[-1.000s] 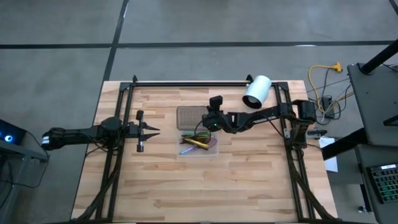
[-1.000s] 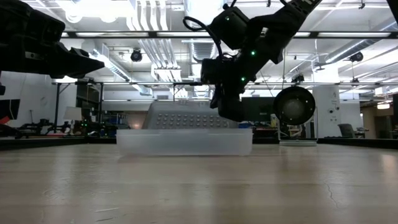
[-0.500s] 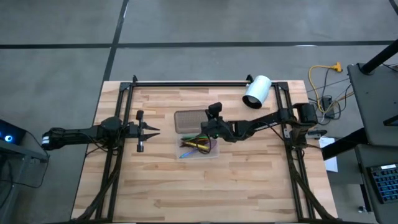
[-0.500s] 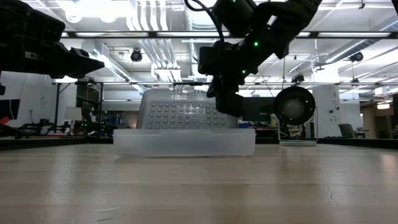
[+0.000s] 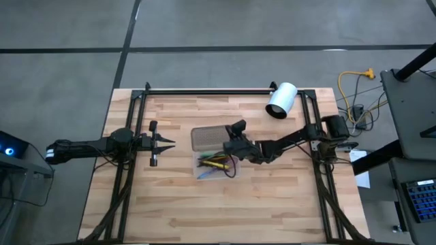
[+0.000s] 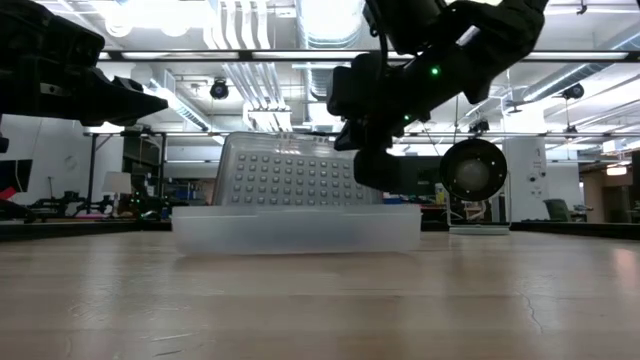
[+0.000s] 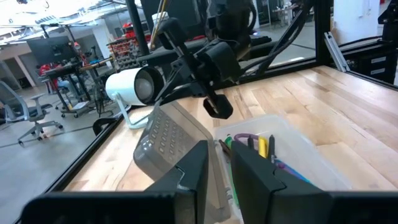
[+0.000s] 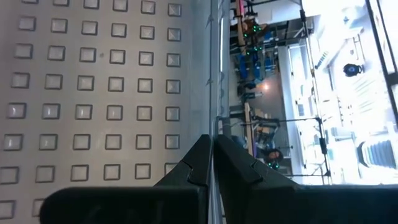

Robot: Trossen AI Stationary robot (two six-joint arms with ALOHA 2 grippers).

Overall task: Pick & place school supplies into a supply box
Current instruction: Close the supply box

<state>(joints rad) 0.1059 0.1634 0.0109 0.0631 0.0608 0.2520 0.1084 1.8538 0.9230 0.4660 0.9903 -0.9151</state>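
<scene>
1. The supply box [image 5: 216, 165] sits mid-desk [image 5: 170, 204] with pens and pencils [image 5: 213, 160] inside.
2. Its grey lid [image 6: 295, 184] is up at a slant.
3. The right gripper [image 5: 234, 141] is at the lid's edge, jaws pinched together on it.
4. The left gripper [image 5: 165, 143] hangs well off to the side, jaws nearly together, empty.
5. A white cylinder [image 5: 281, 100] lies near the desk's back edge.
</scene>
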